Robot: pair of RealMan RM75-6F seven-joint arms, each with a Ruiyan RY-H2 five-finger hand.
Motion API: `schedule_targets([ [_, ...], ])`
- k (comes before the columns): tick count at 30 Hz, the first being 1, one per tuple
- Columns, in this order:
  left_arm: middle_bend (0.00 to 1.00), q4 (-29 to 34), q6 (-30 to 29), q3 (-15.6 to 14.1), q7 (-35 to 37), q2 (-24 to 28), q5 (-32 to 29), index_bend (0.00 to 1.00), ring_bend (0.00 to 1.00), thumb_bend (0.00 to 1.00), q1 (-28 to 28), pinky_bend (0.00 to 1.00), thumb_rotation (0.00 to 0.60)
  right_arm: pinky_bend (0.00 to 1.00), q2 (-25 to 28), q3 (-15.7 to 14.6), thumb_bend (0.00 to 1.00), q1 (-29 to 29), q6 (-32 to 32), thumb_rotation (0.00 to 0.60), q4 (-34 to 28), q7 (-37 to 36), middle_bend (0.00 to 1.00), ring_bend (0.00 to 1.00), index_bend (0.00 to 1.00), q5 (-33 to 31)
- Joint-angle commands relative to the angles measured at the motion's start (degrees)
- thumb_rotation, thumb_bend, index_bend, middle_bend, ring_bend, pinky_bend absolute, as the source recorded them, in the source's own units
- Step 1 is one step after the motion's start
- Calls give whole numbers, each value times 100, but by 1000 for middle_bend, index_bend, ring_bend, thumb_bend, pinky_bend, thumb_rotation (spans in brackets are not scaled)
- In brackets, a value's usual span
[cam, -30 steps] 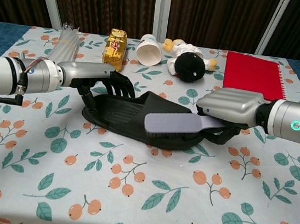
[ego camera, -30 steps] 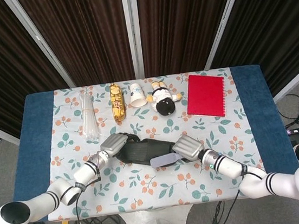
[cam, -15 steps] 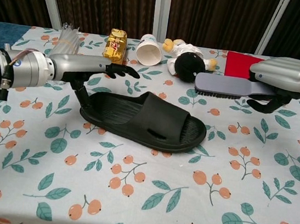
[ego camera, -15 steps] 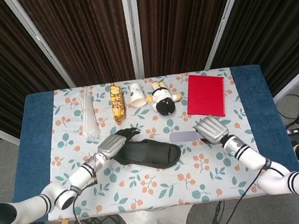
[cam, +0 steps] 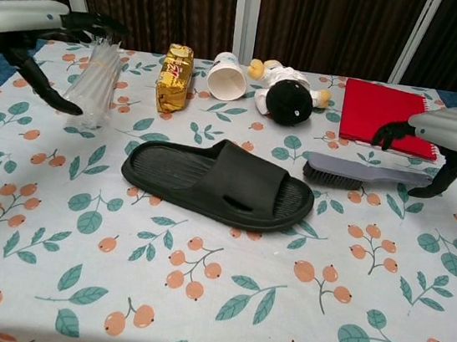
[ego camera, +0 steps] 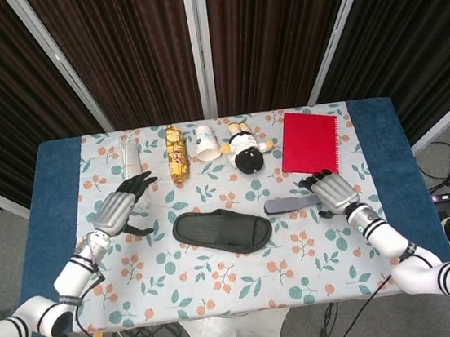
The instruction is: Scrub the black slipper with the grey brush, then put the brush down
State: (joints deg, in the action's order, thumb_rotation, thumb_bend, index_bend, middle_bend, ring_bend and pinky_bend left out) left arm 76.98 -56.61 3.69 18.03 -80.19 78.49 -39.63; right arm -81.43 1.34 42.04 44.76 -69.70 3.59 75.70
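Observation:
The black slipper (ego camera: 223,231) (cam: 218,182) lies flat in the middle of the table, toe end to the right. Just right of it, the grey brush (ego camera: 291,204) (cam: 361,172) lies on the cloth, bristles down. My right hand (ego camera: 335,192) (cam: 444,134) hovers over the brush's handle end with its fingers spread and nothing held. My left hand (ego camera: 119,208) (cam: 29,20) is raised at the far left, well away from the slipper, with its fingers apart and empty.
Along the back stand a bundle of clear straws (ego camera: 131,176) (cam: 97,78), a gold packet (ego camera: 175,152), a paper cup (ego camera: 206,142), a doll (ego camera: 245,147) and a red notebook (ego camera: 310,142). The floral cloth (cam: 194,301) covers the table.
The right hand carried the brush off the slipper to the right, set it on the table and let go. The left hand released the slipper and drew back to the left.

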Motion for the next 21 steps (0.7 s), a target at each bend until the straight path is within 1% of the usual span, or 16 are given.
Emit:
schedule_targets([
  [1, 90, 135, -230, -73, -71, 287, -61, 119, 35, 50, 273, 95, 600, 20, 471, 33, 68, -219, 370, 600, -479, -197, 51, 0, 0, 120],
  [4, 112, 253, -588, -177, -158, 573, -109, 119, 34, 50, 645, 97, 600, 21, 975, -10, 72, -494, 804, 600, -887, -354, 71, 0, 0, 270],
  [5, 120, 318, -712, -231, -213, 701, -141, 120, 35, 49, 801, 97, 600, 24, 1161, -36, 78, -649, 1048, 600, -1021, -390, 84, 4, 0, 328],
  [9, 130, 559, -1210, -404, -540, 1062, -303, 128, 35, 49, 1367, 98, 600, 88, 1674, -170, 143, -1282, 1990, 600, -1338, -421, 188, 86, 1, 511],
  [11, 134, 698, -1590, -485, -810, 1159, -338, 132, 35, 43, 1688, 98, 600, 90, 1897, -278, 147, -1665, 2487, 600, -1489, -478, 208, 89, 4, 601],
  [13, 135, 832, -2064, -549, -1095, 1176, -322, 133, 35, 36, 2025, 98, 600, 90, 2039, -382, 152, -2046, 2966, 600, -1606, -504, 192, 89, 5, 681],
  [17, 135, 1124, -2823, -699, -1605, 1164, -167, 133, 35, 33, 2571, 98, 600, 91, 2085, -505, 174, -2661, 3783, 600, -1772, -553, 160, 85, 6, 858],
  [21, 135, 1509, -3212, -891, -1967, 1223, 28, 133, 35, 30, 2956, 98, 600, 100, 1981, -585, 176, -3135, 4415, 600, -1863, -639, 165, 85, 6, 1077],
])
